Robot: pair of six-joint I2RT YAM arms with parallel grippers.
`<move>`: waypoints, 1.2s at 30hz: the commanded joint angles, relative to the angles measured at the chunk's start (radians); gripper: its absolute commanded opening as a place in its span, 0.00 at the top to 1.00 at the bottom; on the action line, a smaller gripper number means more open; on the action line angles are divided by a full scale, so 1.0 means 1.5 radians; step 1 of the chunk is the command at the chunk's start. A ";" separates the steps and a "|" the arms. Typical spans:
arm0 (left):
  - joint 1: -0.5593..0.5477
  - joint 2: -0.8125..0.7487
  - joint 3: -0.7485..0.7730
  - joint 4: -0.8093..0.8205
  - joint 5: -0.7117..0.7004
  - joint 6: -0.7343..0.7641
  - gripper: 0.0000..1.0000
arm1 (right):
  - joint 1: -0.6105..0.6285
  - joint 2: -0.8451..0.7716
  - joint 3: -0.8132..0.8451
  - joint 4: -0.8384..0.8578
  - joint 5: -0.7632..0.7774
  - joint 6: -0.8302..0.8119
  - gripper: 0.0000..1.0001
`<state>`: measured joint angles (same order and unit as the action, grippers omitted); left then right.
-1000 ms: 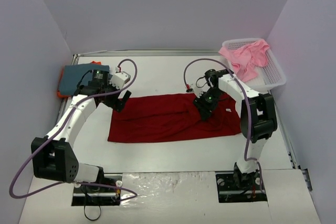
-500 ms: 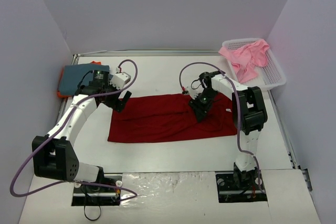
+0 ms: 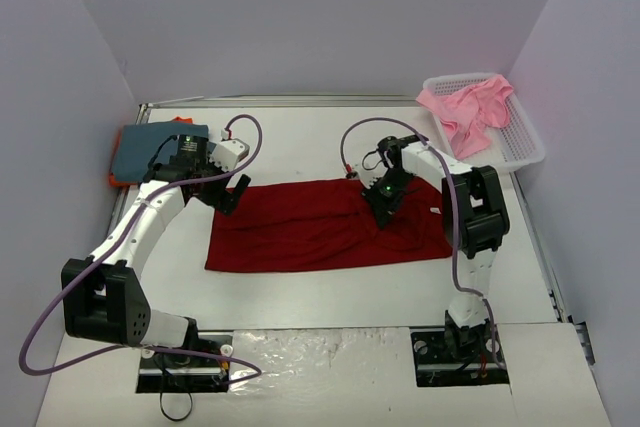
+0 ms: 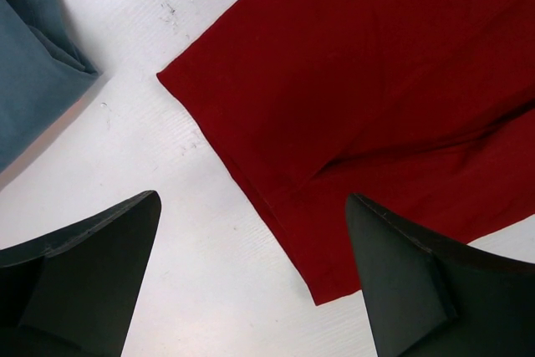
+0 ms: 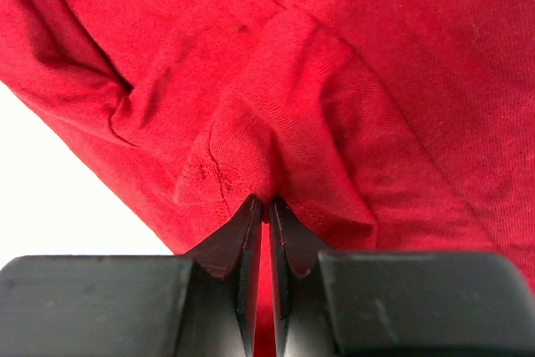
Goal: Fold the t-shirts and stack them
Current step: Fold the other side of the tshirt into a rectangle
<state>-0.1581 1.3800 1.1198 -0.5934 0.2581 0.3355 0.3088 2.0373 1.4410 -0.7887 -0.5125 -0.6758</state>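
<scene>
The dark red t-shirt (image 3: 320,225) lies spread across the middle of the table. My right gripper (image 3: 384,202) is shut on a pinched fold of the dark red t-shirt (image 5: 276,123) near its upper right part. My left gripper (image 3: 231,194) is open and empty, hovering just above the shirt's upper left corner (image 4: 351,81). The teal-blue t-shirt (image 3: 152,147) lies folded at the far left on top of the orange t-shirt (image 3: 117,179), of which only an edge shows. The light pink t-shirt (image 3: 468,107) lies crumpled in the basket.
A white lattice basket (image 3: 520,142) stands at the back right corner. Purple walls enclose the table on three sides. The teal-blue cloth (image 4: 33,73) shows close to my left fingers (image 4: 92,282).
My right gripper has moved left and slightly toward the front over the red shirt, pulling the pinched cloth with it. My left arm has hardly moved.
</scene>
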 commanded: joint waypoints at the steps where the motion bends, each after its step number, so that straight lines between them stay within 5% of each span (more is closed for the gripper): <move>1: -0.004 -0.011 0.007 0.005 0.008 -0.002 0.08 | 0.014 -0.065 0.009 -0.029 0.014 0.020 0.95; 20: -0.004 -0.030 0.002 0.007 0.025 -0.004 0.08 | 0.161 -0.154 -0.042 -0.057 0.043 0.052 1.00; 21: -0.004 -0.022 0.003 0.007 0.027 -0.004 0.07 | 0.169 -0.144 -0.052 -0.057 0.035 0.047 0.94; 22: -0.004 -0.018 0.006 0.007 0.027 -0.004 0.07 | 0.182 -0.137 -0.057 -0.056 0.020 0.037 0.73; 26: -0.007 0.000 0.014 -0.001 0.027 -0.002 0.07 | 0.187 -0.117 -0.056 -0.061 0.004 0.025 0.60; 33: -0.013 -0.018 0.021 0.000 0.023 0.005 0.07 | 0.148 -0.173 -0.018 -0.095 0.023 0.012 0.59; 36: -0.020 -0.013 0.041 -0.010 0.032 0.016 0.21 | 0.102 -0.206 -0.018 -0.096 0.032 0.011 0.70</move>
<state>-0.1757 1.3819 1.1229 -0.5968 0.2863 0.3374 0.5156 1.8290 1.3773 -0.8574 -0.4789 -0.6453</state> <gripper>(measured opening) 0.822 0.329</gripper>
